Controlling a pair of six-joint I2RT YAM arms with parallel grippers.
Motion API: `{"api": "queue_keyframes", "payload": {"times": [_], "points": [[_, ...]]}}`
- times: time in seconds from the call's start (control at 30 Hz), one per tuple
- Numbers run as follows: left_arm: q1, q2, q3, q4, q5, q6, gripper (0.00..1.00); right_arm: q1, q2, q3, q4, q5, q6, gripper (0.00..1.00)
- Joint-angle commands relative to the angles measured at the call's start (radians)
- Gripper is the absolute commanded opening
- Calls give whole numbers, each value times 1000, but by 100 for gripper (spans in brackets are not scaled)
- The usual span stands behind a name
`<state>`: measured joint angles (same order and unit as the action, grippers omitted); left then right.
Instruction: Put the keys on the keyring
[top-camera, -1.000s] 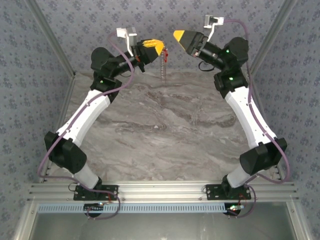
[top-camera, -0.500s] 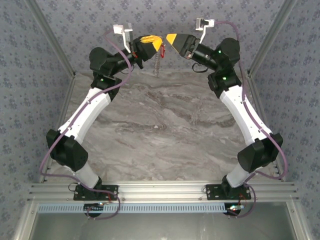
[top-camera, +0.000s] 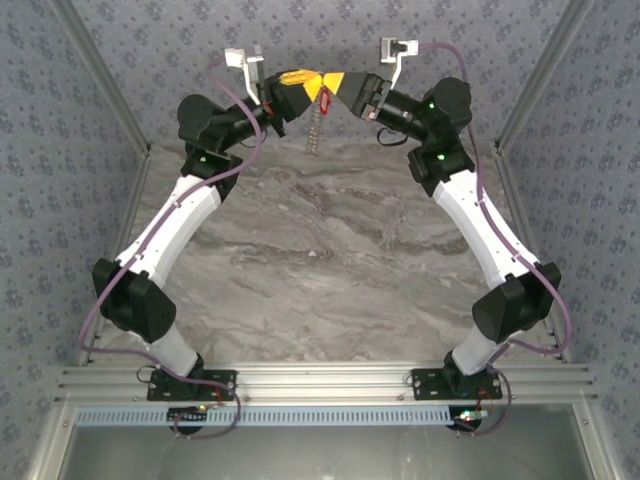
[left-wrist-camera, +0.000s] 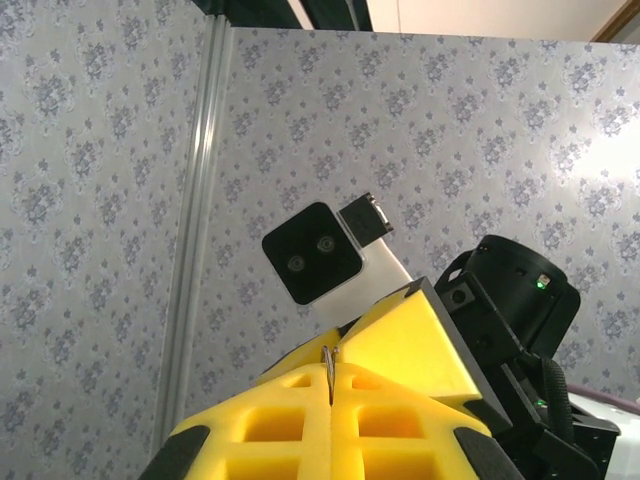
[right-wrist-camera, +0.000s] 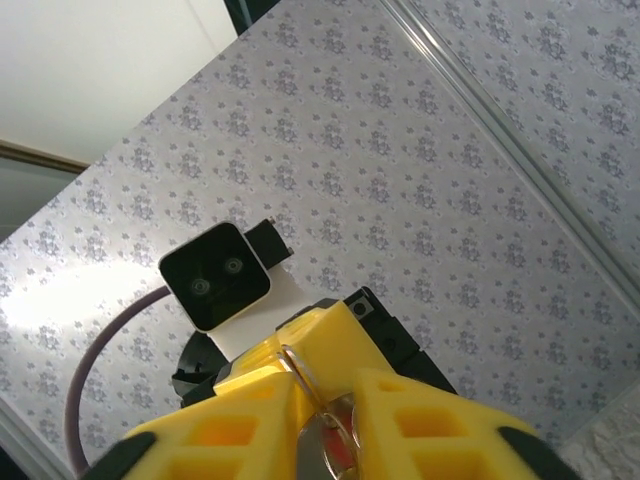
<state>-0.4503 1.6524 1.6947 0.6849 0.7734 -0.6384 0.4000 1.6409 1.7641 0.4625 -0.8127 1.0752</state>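
Above the marble table (top-camera: 330, 250), left gripper (left-wrist-camera: 330, 385) pinches the keyring (top-camera: 316, 132); right gripper's (right-wrist-camera: 322, 405) opening unclear; ease toward the keys (top-camera: 326, 102) gently.

Raised, clamped left end effector (top-camera: 316, 84) meets right end effector (top-camera: 327, 88) tip-to-tip.

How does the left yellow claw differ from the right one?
The left gripper reaches in from the left, the right gripper from the right. The left gripper is shut on the keyring, which dangles beneath; whether the right gripper grips anything is unclear. Both are yellow, tips meeting.
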Motion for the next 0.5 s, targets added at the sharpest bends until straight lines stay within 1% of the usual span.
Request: {"api": "queue_keyframes", "payload": {"times": [0.0,0.23,0.3,0.33,0.37,0.4,0.47], "points": [[1,-22,11,70,2,-9,0,3,-2,25,31,-19,8,15],[-2,-26,2,66,1,-2,0,1,3,30,62,-23,30,0],[-4,-28,-2,61,1,1,0,2,5,32,79,-27,43,0],[-4,-29,-3,61,1,0,0,2,9,33,90,-30,50,2],[-7,-29,-6,61,2,1,0,3,11,37,95,-31,56,8],[-7,-29,-6,61,3,0,0,3,13,38,101,-33,60,11],[-10,-29,-6,58,5,0,0,3,15,38,113,-32,67,12]]}}
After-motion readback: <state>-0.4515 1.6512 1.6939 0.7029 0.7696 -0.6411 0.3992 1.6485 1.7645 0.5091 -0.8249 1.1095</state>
